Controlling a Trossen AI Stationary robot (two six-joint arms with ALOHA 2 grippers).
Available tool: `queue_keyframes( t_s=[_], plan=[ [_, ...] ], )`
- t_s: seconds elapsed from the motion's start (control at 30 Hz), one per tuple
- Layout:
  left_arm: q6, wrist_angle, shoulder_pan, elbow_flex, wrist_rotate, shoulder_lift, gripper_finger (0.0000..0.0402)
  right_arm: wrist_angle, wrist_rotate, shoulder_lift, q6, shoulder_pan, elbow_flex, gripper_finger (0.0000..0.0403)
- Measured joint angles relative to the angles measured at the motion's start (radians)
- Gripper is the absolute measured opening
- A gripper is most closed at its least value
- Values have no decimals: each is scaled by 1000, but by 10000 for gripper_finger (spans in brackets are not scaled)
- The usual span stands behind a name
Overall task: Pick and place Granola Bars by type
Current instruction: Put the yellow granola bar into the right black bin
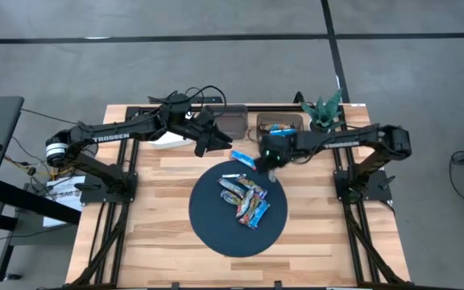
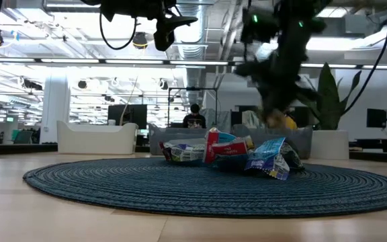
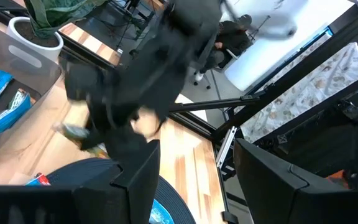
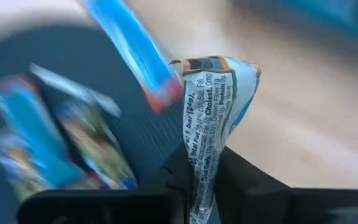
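We see a wooden counter (image 1: 167, 193) with a round dark mat (image 1: 216, 229); an office stretches behind. The right wrist view best shows our right gripper (image 4: 199, 163) clamping a granola bar (image 4: 211, 106). The left gripper (image 1: 204, 145) hangs open beside it.

The wooden table (image 1: 135, 234) carries a round dark blue woven mat (image 1: 216, 229), two grey bins (image 1: 230, 122) and a potted plant (image 1: 325, 113).

I see grey concrete floor (image 1: 216, 64) w/ dark seam lines around the light wood-plank table (image 1: 159, 209). Behind: open office, exposed ceiling ducts (image 2: 200, 30), strip lights, seated person (image 2: 194, 117). White bin on the table.
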Motion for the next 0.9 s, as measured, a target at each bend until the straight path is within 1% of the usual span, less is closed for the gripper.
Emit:
queue_keyframes(
  t_s=[0.13, 0.2, 0.27, 0.37, 0.5, 0.7, 0.9],
  plan=[
    [-1, 0, 0, 0, 0, 0, 196, 0, 117, -48, -111, -60, 112, 41],
    [-3, 0, 0, 0, 0, 0, 196, -8, 181, -58, -179, -101, 165, 39],
    [-3, 0, 0, 0, 0, 0, 196, -45, 224, -61, -258, -146, 208, 33],
    [-4, 0, 0, 0, 0, 0, 196, -110, 243, -60, -333, -220, 241, 26],
    [-5, 0, 0, 0, 0, 0, 196, -155, 241, -59, -341, -292, 242, 32],
    [-10, 0, 0, 0, -1, 0, 196, -161, 242, -59, -424, -330, 242, 80],
    [-10, 1, 0, 0, -3, 0, 196, -150, 239, -58, -405, -341, 243, 152]
  ],
)
